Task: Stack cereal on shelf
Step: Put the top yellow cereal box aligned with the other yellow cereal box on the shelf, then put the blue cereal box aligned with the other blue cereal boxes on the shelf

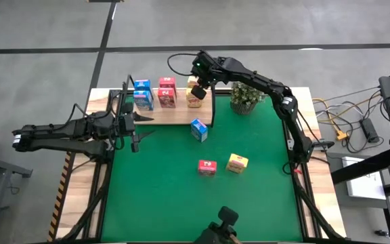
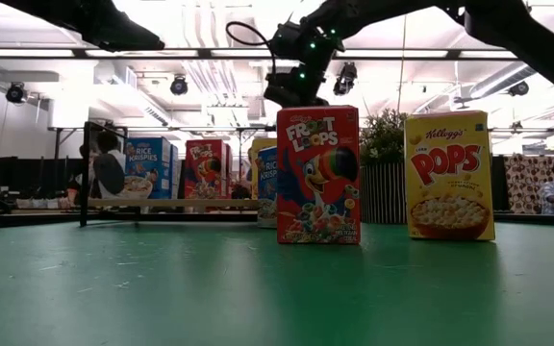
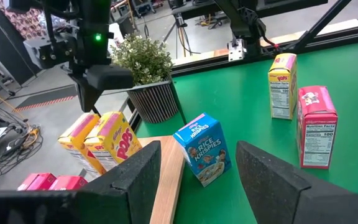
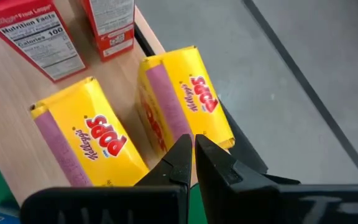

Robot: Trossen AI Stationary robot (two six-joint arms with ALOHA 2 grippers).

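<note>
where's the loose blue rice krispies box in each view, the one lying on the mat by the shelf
High view: blue Rice Krispies box mid-mat, just off the shelf.
Low view: mostly hidden behind the Froot Loops box; a blue edge shows.
Left wrist view: centre, beside the shelf end.
Right wrist view: bottom left corner, mostly cut off.
Shared landmark: potted plant.

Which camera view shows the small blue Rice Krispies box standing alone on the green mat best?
The left wrist view: the small blue Rice Krispies box stands upright beside the end of the light wooden shelf, label readable. The high view shows it small. The low view hides most of it behind the red Froot Loops box. The right wrist view cuts most of it off at the bottom left corner.
</note>
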